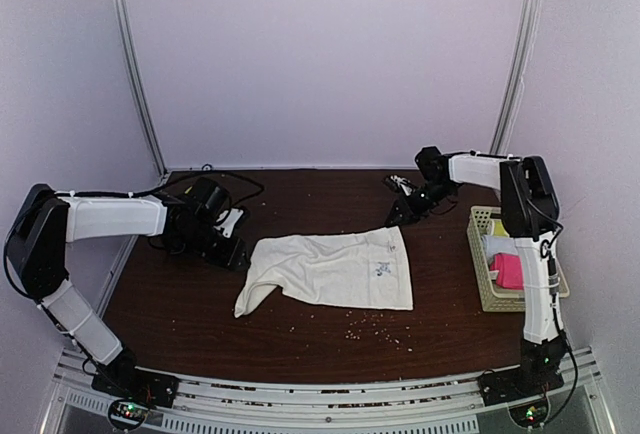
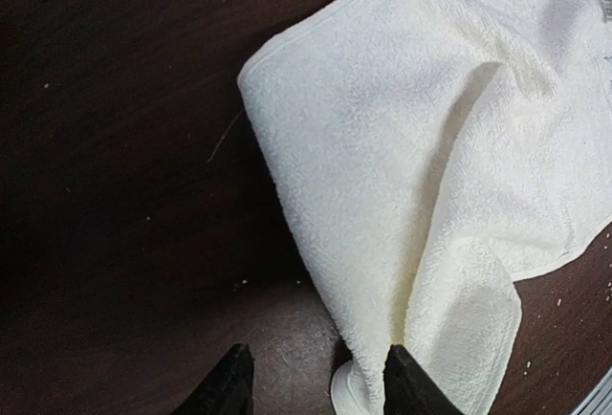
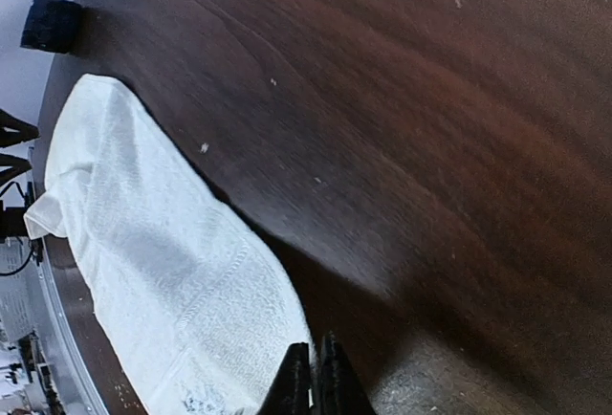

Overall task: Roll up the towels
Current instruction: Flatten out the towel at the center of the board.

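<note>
Worktop [image 1: 190, 314]: dark brown wood, glare in places, pale crumbs scattered [image 1: 375, 329] towards the near edge. Plain pale walls on three sides, with metal poles in the two back corners. Aluminium rail [image 1: 320, 399] along the near edge carries both arm bases.

Cream towel [image 1: 335, 269] is mid-worktop, spread mostly flat, with a small blue mark [image 1: 384, 268] near its right end. The left end is bunched and folded over on itself.

Pink towel [image 1: 508, 270] sits in a mesh basket [image 1: 480, 279] at the right edge, beside the right arm, well apart from the cream one. Something yellow-green [image 1: 497, 227] is in the basket too.

Left pincer [image 2: 316, 382]: jaws spread, low at the cream towel's left end, with a fold of the edge between the tips and nothing clamped.

Right pincer [image 3: 313, 382]: fingers pressed together on the towel's far right corner, holding it.

Black cables [image 1: 230, 182] lie behind the left arm, off the towel.
</note>
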Available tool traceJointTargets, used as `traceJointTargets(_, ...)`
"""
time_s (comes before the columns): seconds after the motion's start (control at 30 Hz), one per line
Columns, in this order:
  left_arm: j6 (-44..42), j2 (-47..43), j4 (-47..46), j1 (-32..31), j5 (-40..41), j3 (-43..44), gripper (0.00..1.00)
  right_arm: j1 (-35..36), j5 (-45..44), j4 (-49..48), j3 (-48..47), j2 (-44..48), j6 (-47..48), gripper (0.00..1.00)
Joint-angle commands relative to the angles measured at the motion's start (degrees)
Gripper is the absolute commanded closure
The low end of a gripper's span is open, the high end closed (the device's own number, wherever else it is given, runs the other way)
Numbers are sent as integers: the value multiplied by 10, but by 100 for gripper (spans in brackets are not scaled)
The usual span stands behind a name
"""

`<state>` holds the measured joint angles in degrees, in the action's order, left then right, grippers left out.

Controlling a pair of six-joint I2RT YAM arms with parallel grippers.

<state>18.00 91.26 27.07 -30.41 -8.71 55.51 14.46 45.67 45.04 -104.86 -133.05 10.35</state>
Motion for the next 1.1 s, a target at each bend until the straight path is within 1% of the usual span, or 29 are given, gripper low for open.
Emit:
traceJointTargets(0.0, 12, -11, -25, 4, 23, -3, 51, -18, 38, -4, -77, 73, -11, 97)
traceJointTargets(0.07, 12, -10, -26, 6, 26, 0, 51, -21, 35, -5, -85, 98, -16, 98)
traceJointTargets(0.17, 13, -9, -31, 8, 30, 0, 50, -25, 25, -11, -66, 134, -5, 99)
traceJointTargets(0.23, 14, -11, -38, 9, 34, -5, 50, -25, -12, -8, -51, 156, 21, 100)
traceJointTargets(0.33, 25, -5, -58, 14, 34, -13, 49, -25, -74, -50, 1, 188, 34, 100)
traceJointTargets(0.47, 43, 25, -85, 22, 20, -8, 48, -28, -102, -48, 14, 186, 43, 100)
traceJointTargets(0.5, 48, 34, -96, 24, 10, -6, 48, -29, -110, -48, 14, 183, 44, 100)
traceJointTargets(0.57, 61, 53, -128, 28, -46, -2, 48, -29, -128, -44, 9, 176, 45, 100)
traceJointTargets(0.63, 73, 70, -168, 20, -125, 0, 48, -30, -120, -34, -2, 167, 46, 100)
traceJointTargets(0.7, 87, 84, -194, 8, -170, 2, 48, -30, -102, -25, -6, 162, 47, 100)
traceJointTargets(0.77, 99, 107, -199, -2, -204, 12, 47, -30, -92, -25, -6, 160, 47, 100)
traceJointTargets(0.9, 107, 140, -219, -18, -220, 22, 47, -30, -79, -17, -13, 151, 44, 100)
traceJointTargets(0.97, 100, 163, -208, -25, -203, 43, 48, -30, -71, -15, -14, 148, 43, 100)
traceJointTargets(1.03, 96, 185, -192, -28, -167, 73, 52, -30, -66, -16, -12, 145, 41, 100)
traceJointTargets(1.07, 93, 194, -192, -29, -162, 85, 57, -30, -62, -16, -10, 144, 41, 100)
